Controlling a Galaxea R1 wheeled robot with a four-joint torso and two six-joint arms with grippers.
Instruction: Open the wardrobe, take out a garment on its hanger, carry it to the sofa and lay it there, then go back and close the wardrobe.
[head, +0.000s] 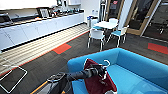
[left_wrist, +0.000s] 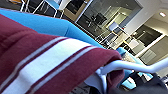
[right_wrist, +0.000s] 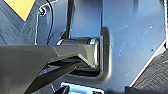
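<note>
Dark red jacket hung from your left tool over the bright blue sofa; grip state unclear

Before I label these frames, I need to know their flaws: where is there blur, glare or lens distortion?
Head view: no clear bending shows in the white counter, and the jacket on the sofa is soft. Left wrist view: the jacket's striped hem looms close and blurred, the white hanger too; a ceiling light glares. Right wrist view: dim, bluish, smeared throughout.
</note>
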